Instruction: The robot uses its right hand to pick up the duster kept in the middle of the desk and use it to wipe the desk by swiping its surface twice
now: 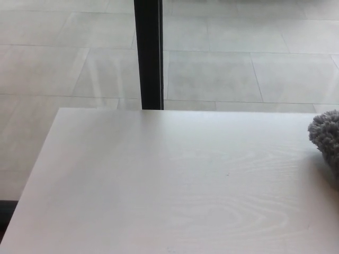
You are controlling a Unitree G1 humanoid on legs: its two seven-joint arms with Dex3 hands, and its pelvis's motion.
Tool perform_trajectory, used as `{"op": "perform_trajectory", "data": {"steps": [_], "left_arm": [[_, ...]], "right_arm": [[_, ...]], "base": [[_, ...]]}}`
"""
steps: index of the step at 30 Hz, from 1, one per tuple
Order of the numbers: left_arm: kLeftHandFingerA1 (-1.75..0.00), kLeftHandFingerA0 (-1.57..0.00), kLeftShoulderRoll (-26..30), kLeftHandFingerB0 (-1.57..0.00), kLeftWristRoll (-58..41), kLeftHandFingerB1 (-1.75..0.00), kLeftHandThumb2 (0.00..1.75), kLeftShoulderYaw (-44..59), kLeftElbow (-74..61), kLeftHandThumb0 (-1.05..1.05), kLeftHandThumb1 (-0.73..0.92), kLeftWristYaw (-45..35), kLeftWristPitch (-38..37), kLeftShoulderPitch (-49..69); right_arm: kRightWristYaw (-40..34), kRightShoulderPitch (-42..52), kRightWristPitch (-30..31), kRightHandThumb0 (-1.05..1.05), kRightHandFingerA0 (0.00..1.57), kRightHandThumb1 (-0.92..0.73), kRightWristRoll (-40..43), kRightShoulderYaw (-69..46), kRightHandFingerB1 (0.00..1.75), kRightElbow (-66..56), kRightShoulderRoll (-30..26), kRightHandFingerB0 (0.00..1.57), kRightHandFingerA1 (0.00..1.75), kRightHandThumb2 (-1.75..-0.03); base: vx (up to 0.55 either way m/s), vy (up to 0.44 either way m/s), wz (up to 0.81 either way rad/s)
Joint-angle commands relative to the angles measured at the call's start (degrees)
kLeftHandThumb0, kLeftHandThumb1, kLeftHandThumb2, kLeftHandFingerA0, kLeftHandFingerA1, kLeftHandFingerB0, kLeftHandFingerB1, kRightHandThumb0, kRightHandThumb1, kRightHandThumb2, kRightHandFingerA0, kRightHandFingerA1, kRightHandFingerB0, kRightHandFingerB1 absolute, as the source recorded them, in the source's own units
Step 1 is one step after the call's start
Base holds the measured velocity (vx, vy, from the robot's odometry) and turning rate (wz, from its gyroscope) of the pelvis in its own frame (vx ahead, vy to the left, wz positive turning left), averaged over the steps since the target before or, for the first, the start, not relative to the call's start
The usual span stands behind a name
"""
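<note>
**Duster at the desk's right edge, no hand in sight**

The duster (326, 136) lies at 3 o'clock on the desk (159, 185), cut off by the picture's right border, so only its grey, fluffy head shows. It looks soft and light, likely to squash under a grip and unlikely to slip or break. Any handle is out of view; if there is one, that is the better place to hold, else a pinch across the top of the fluff should do.

Neither hand appears, so whether either is open or closed cannot be told.

From the duster toward 9 o'clock the pale wood surface offers room for long swipes. The far edge runs at 12 o'clock and the left edge slants toward 7; beyond lie floor tiles (222, 74) and a dark post (149, 53).
</note>
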Motion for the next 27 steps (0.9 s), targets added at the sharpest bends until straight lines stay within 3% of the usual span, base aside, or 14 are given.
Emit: {"op": "perform_trajectory", "data": {"steps": [1, 7, 8, 12, 13, 14, 17, 19, 20, 21, 22, 24, 25, 27], "left_arm": [[-0.53, -0.44, 0.99, -0.46, -0.21, -0.41, 0.58, 0.07, 0.38, -0.53, 0.61, -0.07, -1.43, 1.42], [-0.54, -0.49, 0.79, -0.5, 0.01, -0.42, 0.58, -0.08, 0.49, -0.52, 0.59, 0.9, -0.91, 1.46], [-0.54, -0.48, 0.71, -0.49, -0.11, -0.41, 0.58, 0.04, 0.6, -0.51, 0.59, 0.96, -0.72, 1.33], [-0.54, -0.44, 0.49, -0.45, -0.46, -0.41, 0.58, 0.37, 0.96, -0.53, 0.59, 0.26, -0.89, 1.12], [-0.55, -0.43, 0.25, -0.46, -0.83, -0.42, 0.58, 0.64, 0.91, -0.53, 0.59, 0.01, -0.67, 1.0], [-0.53, -0.44, 0.17, -0.46, -0.79, -0.41, 0.58, 0.62, 0.93, -0.54, 0.61, 0.25, -0.74, 1.03], [-0.54, -0.41, 0.25, -0.42, -1.46, -0.41, 0.58, 1.26, 0.89, -0.54, 0.62, -0.09, -0.22, 1.57], [-0.54, -0.41, 0.75, -0.43, -1.44, -0.41, 0.59, 1.35, 0.95, -0.55, 0.62, 0.13, -0.07, 1.69], [-0.61, -0.39, 0.97, -0.32, -1.35, -0.52, 0.91, 1.36, 1.06, -0.58, 0.5, 0.72, 0.11, 1.72], [-0.52, -0.42, 1.2, -0.43, -1.19, -0.41, 0.59, 1.3, 1.17, -0.54, 0.65, 1.32, 0.26, 1.58], [-0.52, -0.44, 1.33, -0.44, -1.21, -0.41, 0.59, 1.4, 1.36, -0.52, 0.63, 2.21, 0.88, 1.33], [-0.52, -0.44, 1.39, -0.44, -1.19, -0.41, 0.59, 1.4, 1.45, -0.52, 0.63, 2.56, 1.18, 1.2], [-0.52, -0.46, 1.46, -0.46, -0.9, -0.41, 0.59, 1.21, 1.65, -0.51, 0.65, 3.33, 1.36, 1.09], [-0.56, -0.52, 1.57, -0.53, -0.84, -0.45, 0.58, 1.33, 2.23, -0.49, 0.61, 4.88, 2.03, 0.48]], "right_arm": [[4.48, 22.06, -1.21, -1.02, 0.0, -0.7, 17.9, -34.62, 0.14, -18.65, 4.46, 0.0, 0.4, -1.07], [-2.74, 27.86, -4.61, -0.95, 0.0, -0.68, 22.48, -47.01, 0.46, -14.74, 11.81, 0.08, 0.42, -1.05], [-4.61, 27.93, -4.62, -0.82, 0.0, -0.81, 23.59, -48.7, 0.55, -13.84, 13.58, 0.03, 0.32, -0.65], [-11.38, 28.44, -12.24, -0.85, 0.0, -0.64, 25.25, -50.34, 0.55, -3.2, 17.48, 0.11, 0.46, -1.03], [-11.34, 27.75, -14.04, -0.83, 0.0, -0.79, 26.58, -51.13, 0.55, -0.3, 17.8, 0.12, 0.59, -0.64], [-12.01, 26.28, -15.85, -0.91, 0.01, -0.64, 28.37, -52.45, 0.59, 2.4, 18.45, 0.13, 0.6, -0.99], [-10.93, 22.51, -19.97, -0.73, 0.0, -0.79, 34.53, -57.34, 0.6, 11.35, 19.44, 0.16, 1.0, -0.61], [-8.03, 21.71, -22.27, -0.73, 0.07, -0.79, 37.32, -59.28, 0.59, 17.53, 19.8, 0.17, 0.98, -0.62], [-6.98, 21.48, -24.36, -0.67, 0.29, -0.77, 38.44, -60.21, 0.6, 22.58, 20.36, 0.26, 1.14, -0.63], [-7.21, 21.28, -24.2, -0.63, 0.43, -0.75, 39.32, -61.24, 0.66, 24.49, 21.45, 0.28, 1.41, -0.65], [-7.44, 20.93, -22.41, -0.67, 0.53, -0.59, 40.19, -62.35, 0.66, 25.51, 22.1, 0.23, 1.01, -1.01], [-7.25, 20.69, -22.19, -0.67, 0.53, -0.59, 40.29, -63.05, 0.66, 26.44, 22.13, 0.23, 1.01, -1.01], [-7.35, 20.55, -20.87, -0.69, 0.36, -0.74, 40.89, -63.92, 0.78, 27.27, 22.29, 0.23, 1.28, -0.62], [-8.09, 20.99, -17.97, -0.75, 0.46, -0.76, 40.38, -64.32, 0.92, 31.7, 22.5, 0.18, 1.25, -0.64]], "base": [[0.0, 0.0, 0.0], [0.0, 0.0, 0.0], [0.0, 0.0, 0.0], [0.0, 0.0, 0.0], [0.0, 0.0, 0.0], [0.0, 0.0, 0.0], [0.0, 0.0, 0.0], [0.0, 0.0, 0.0], [0.0, 0.0, 0.0], [0.0, 0.0, 0.0], [0.0, 0.0, 0.0], [0.0, 0.0, 0.0], [0.0, 0.0, 0.0], [0.0, 0.0, 0.0]]}}
